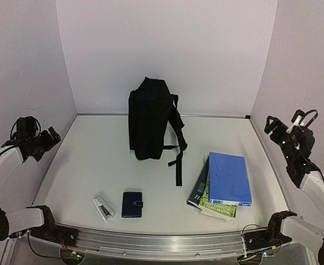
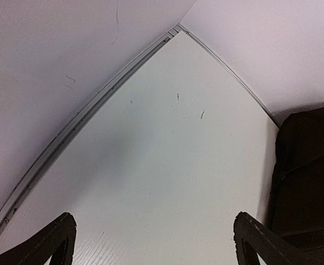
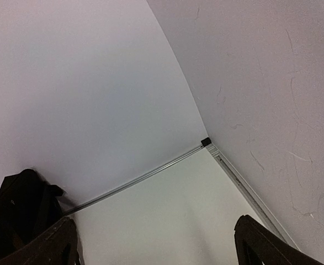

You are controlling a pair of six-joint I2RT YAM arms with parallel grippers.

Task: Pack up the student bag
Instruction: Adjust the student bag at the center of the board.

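Note:
The student bag [image 1: 149, 118], a large black backpack with straps hanging on its right side, stands upright at the back middle of the table. Its edge shows in the left wrist view [image 2: 308, 176] and the right wrist view [image 3: 21, 212]. A blue book [image 1: 228, 178] lies on a stack of books [image 1: 208, 200] at the front right. A dark navy wallet [image 1: 132, 204] and a small white stapler-like item [image 1: 102, 208] lie at the front left. My left gripper [image 1: 47, 139] is open, raised by the left wall. My right gripper [image 1: 275, 126] is open, raised by the right wall. Both are empty.
Walls close the table [image 1: 95, 160] at the back, left and right. A metal rail [image 1: 162, 243] runs along the near edge between the arm bases.

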